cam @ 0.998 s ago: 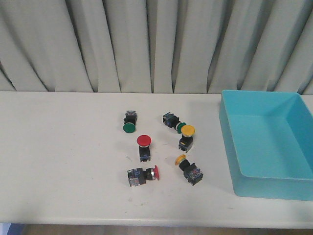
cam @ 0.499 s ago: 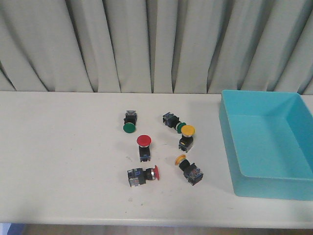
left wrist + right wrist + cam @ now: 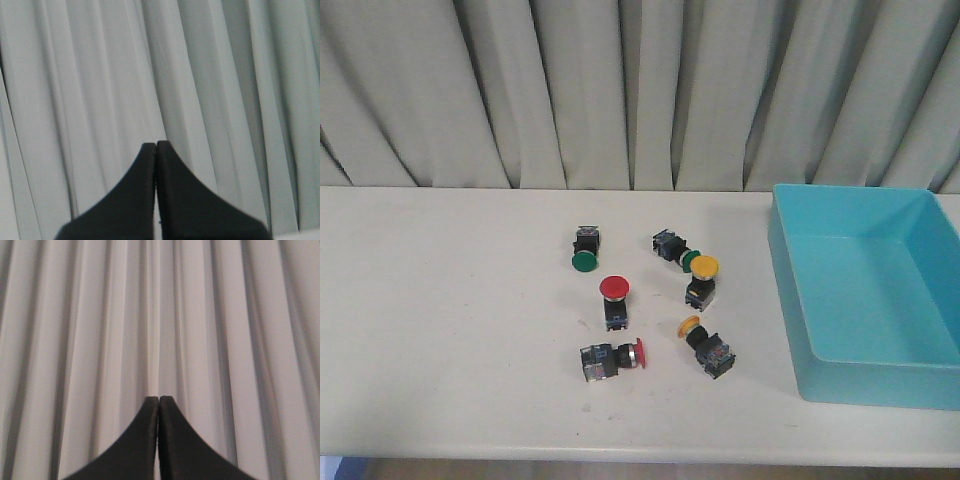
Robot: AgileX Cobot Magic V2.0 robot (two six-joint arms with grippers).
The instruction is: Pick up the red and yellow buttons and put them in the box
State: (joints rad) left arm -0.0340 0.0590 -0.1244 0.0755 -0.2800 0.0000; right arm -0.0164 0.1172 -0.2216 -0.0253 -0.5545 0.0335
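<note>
In the front view two red buttons lie mid-table: one with its cap up (image 3: 614, 289), one on its side (image 3: 611, 359). Two yellow buttons lie to their right: one (image 3: 702, 276) further back, one tipped over (image 3: 705, 343) nearer the front edge. The turquoise box (image 3: 790, 300) stands at the right and holds nothing. Neither arm shows in the front view. My left gripper (image 3: 155, 144) and right gripper (image 3: 159, 398) are each shut and empty, facing the curtain, away from the buttons.
Two green-capped switches lie among the buttons, one at the back left of the cluster (image 3: 584, 250) and one beside the upper yellow button (image 3: 674, 248). A pleated grey curtain (image 3: 620, 90) hangs behind the white table (image 3: 440, 320).
</note>
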